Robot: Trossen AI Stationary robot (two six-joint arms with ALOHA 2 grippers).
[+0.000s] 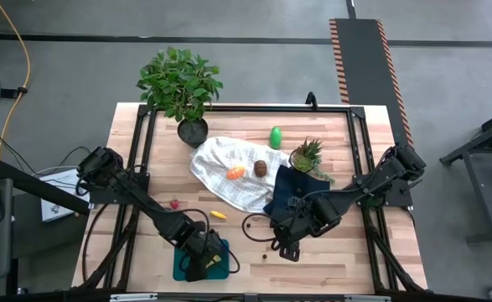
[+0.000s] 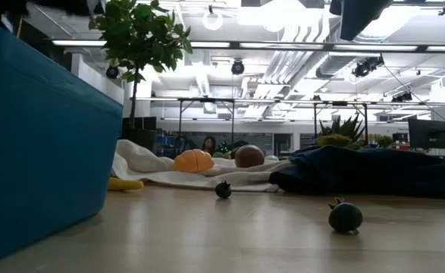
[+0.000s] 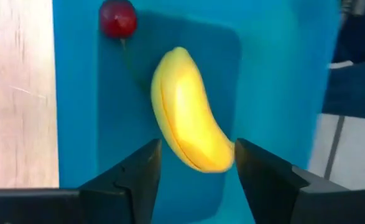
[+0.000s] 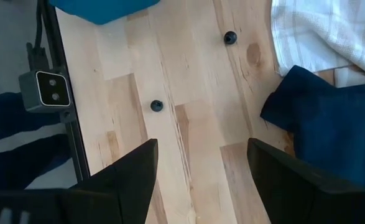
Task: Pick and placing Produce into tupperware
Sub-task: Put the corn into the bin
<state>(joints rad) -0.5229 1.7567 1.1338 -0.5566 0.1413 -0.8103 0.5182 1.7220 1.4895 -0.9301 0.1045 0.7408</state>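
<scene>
Counter: pale wooden plank counter [image 1: 329, 134], smooth grain, black frame rails.
Tupperware: shallow teal-green plastic container [image 1: 181, 267] at near edge; curved glossy yellow banana [image 3: 188, 121] and round red cherry [image 3: 117, 17] inside.
Left fingers [image 3: 196, 171]: parted, closing, straddling the banana's end.
Right fingers [image 4: 201, 168]: spread, empty, above bare wood near small dark berries [image 4: 157, 106].
Farther: rumpled white cloth [image 1: 220, 164] carrying ribbed orange piece [image 1: 235, 173] and brown kiwi-like ball [image 1: 261, 168].

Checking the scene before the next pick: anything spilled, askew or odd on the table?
Nothing spilled or damaged. The navy cloth lies bunched, overlapping the white cloth. Two dark berries sit loose on bare wood. The banana and a cherry lie in the tupperware, left gripper open above.
</scene>
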